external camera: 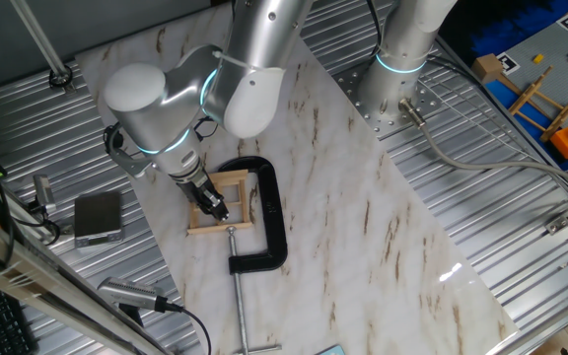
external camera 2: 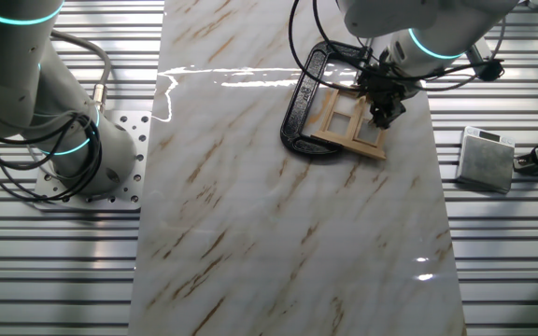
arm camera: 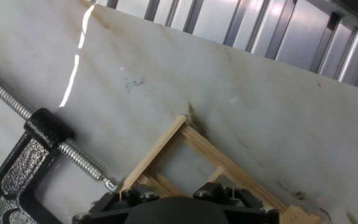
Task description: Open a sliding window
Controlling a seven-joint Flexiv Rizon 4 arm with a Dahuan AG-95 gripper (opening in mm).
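Note:
The sliding window [external camera: 227,183] is a small light wooden frame with thin crossbars, lying flat on the marble slab. A black C-clamp [external camera: 269,212] pins its right side. My gripper [external camera: 215,210] points down onto the frame's panes with its dark fingers well apart and nothing held between them. From the other fixed view the window [external camera 2: 344,126] sits right of the clamp [external camera 2: 299,107], and the gripper [external camera 2: 381,119] touches down near its right edge. In the hand view one corner of the window [arm camera: 166,148] and the clamp screw [arm camera: 73,152] show; the fingertips are hidden below the black hand housing [arm camera: 166,211].
The marble slab [external camera: 363,217] lies on a ridged metal table [external camera: 521,227]. A grey box [external camera: 99,217] sits left of the slab. The arm's base [external camera: 397,79] stands at the back. A wooden toy rack with blue and orange pieces [external camera: 550,99] is far right.

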